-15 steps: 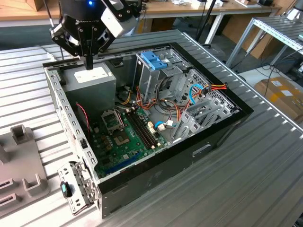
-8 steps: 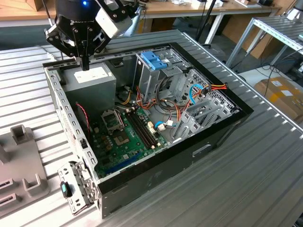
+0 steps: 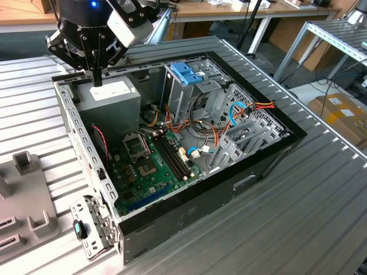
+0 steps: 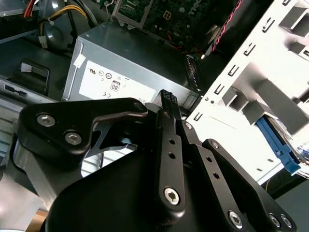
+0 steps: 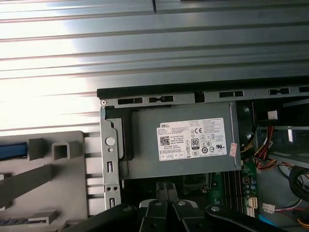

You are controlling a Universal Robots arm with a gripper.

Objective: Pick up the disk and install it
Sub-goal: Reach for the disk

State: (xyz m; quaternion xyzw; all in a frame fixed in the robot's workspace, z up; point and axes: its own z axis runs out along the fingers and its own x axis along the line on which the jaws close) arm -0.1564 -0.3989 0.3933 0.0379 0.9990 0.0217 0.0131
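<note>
**Empty gripper over the power supply, disk not in hand**

Ribbed metal table (image 3: 309,217), with workshop benches and cardboard boxes behind. An open PC case (image 3: 269,150) lies on the table with its side panel off.

In the exterior view the gripper (image 3: 97,80) hangs at the case's 11 o'clock, just above the power supply (image 3: 109,94). I cannot tell if they touch. In both wrist views the fingers (image 5: 161,188) are pressed together with nothing between them, so the pick-up is not yet done.

The motherboard (image 3: 149,169) is at the case's 7 o'clock. The drive cage (image 3: 192,94), topped by a blue bracket (image 3: 186,71), is at 12 o'clock.

A grey fixture (image 3: 23,195) sits on the table at the case's 8 o'clock. In the first wrist view a blue strip (image 5: 12,150) lies on it. It may be a rail of the disk, but too little shows to be sure.

By my read, the step in hand is reaching for the disk. To do it well:
- Spread the fingers before descending.
- Come down square over the flat body.
- Clamp across the railed sides, not the label face.
- Keep the disk level.
- Stay clear of the case wall (image 3: 74,132) and the loose cables (image 3: 218,134).
</note>
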